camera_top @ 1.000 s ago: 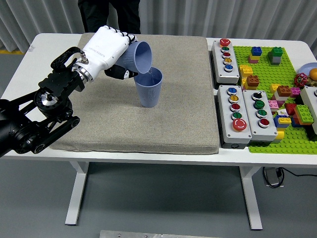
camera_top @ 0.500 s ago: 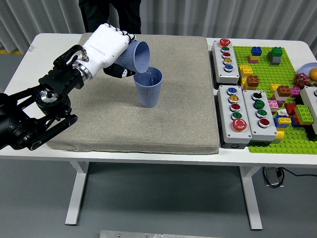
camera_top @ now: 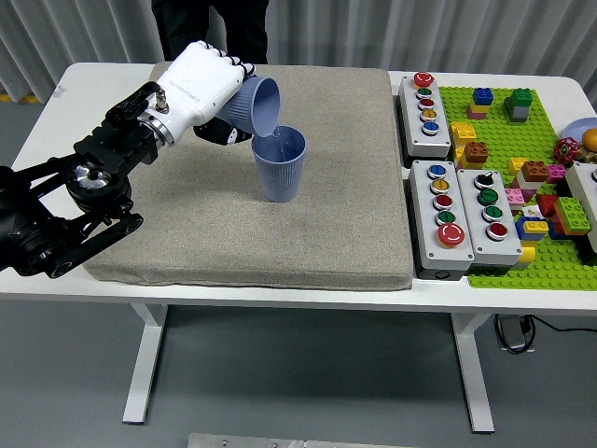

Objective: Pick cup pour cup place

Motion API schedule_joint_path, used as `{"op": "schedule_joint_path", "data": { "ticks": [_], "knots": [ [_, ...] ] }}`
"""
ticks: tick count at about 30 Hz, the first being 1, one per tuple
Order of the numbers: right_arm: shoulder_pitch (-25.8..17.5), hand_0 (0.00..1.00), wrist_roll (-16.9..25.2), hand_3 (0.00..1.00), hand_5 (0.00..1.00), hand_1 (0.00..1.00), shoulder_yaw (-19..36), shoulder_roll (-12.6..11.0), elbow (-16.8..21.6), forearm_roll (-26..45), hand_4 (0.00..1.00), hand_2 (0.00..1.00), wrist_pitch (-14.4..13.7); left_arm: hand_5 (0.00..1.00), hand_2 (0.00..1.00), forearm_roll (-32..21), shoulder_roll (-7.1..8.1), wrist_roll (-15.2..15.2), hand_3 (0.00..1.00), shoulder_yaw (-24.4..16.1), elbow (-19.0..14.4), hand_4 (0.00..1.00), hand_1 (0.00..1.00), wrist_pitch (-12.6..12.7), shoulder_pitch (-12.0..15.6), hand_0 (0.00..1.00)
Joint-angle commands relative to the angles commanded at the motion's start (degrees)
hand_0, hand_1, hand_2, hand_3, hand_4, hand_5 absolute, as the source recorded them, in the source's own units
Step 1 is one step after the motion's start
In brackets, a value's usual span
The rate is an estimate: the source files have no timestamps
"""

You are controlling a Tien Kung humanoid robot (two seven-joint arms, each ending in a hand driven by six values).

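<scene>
- The white table [camera_top: 56, 112] spans the whole view, its bare top showing to the left of the fingers and along the near edge.
- A grey mat [camera_top: 280, 233] covers most of the table's left and middle; it lies under the fingers and spreads out to their right and toward the near edge.
- A person in dark clothes [camera_top: 210, 23] stands at the far side, just behind the fingers; no hands of theirs can be seen.
- The black left arm [camera_top: 65, 201] comes in from the left edge and rises to the white left hand [camera_top: 201, 89].
- A green brick plate [camera_top: 541, 187] with coloured bricks lies well to the right of the fingers, at the table's right end.
- Three grey button boxes [camera_top: 446, 215] sit between that plate and the mat, well apart from the fingers.
- The fingers [camera_top: 229, 135] are wrapped around a blue cup [camera_top: 256, 105], holding it tipped on its side, mouth pointing right and slightly down.
- A second blue cup [camera_top: 281, 165] stands upright on the mat, just right of and below the fingers; the tipped cup's lip hangs over its open top, near or touching its rim, I cannot tell which.
</scene>
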Motion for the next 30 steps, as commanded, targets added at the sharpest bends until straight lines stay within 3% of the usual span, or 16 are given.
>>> {"op": "schedule_joint_path", "data": {
  "ticks": [10,30],
  "knots": [
    [0.16,0.673,0.15,0.556,0.223,0.614,-0.12,-0.16,-0.02,0.25,0.002,0.56,-0.06,0.276,0.502,0.0,1.58,0.39,0.515,1.73,-0.41,0.806,0.435,-0.09,-0.59,0.443],
    [0.37,0.673,0.2,0.556,0.223,0.614,-0.51,-0.28,0.02,0.83,0.002,0.561,-0.27,0.28,0.5,0.0,2.24,0.92,0.512,4.62,-1.13,0.809,0.435,-0.35,-2.97,0.446]
  ]
}}
